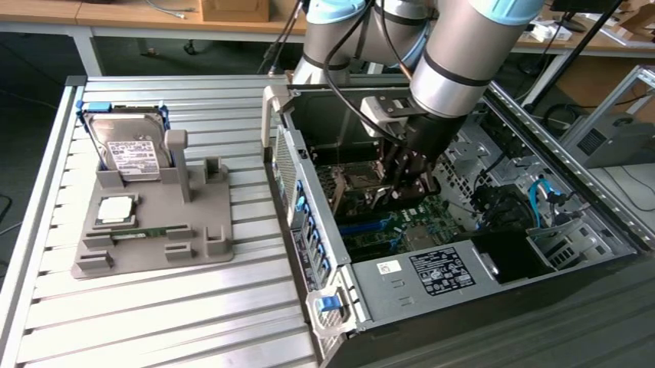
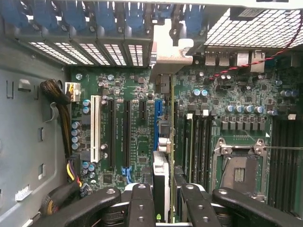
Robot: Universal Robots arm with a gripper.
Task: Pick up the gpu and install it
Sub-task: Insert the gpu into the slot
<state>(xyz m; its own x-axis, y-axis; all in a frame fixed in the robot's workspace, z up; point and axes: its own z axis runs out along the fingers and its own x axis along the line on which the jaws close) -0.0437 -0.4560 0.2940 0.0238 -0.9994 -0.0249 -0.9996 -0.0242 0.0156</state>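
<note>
Green circuit board and a silver metal bracket identify the gpu [image 2: 163,142], which we see edge-on in the wrist view, standing upright between the black fingers [image 2: 141,208] of the gripper [image 2: 163,205]. We read the claw as clamped on the card, its fingers pressing the card's two faces. The card's silver bracket end [image 2: 168,45] reaches the row of rear slot openings, and its lower edge runs just beside the blue expansion slot [image 2: 156,125] on the motherboard [image 2: 132,94]; we cannot tell whether the edge is seated in a slot. To one side of the card lie the white slot [image 2: 95,127] and further black slots, to the other the open processor socket [image 2: 239,170].

From the exterior view we see the gripper [image 1: 407,180] lowered inside the open computer case [image 1: 307,176], which lies on its side on the ribbed metal table [image 1: 153,307]. The power supply [image 1: 440,272] sits at the near end of the case. Toward the exterior view's left, well apart from the case, a grey parts holder [image 1: 153,230] carries a hard drive [image 1: 128,149] standing upright, a processor [image 1: 115,208] lying flat and a narrow green memory strip [image 1: 152,231].
</note>
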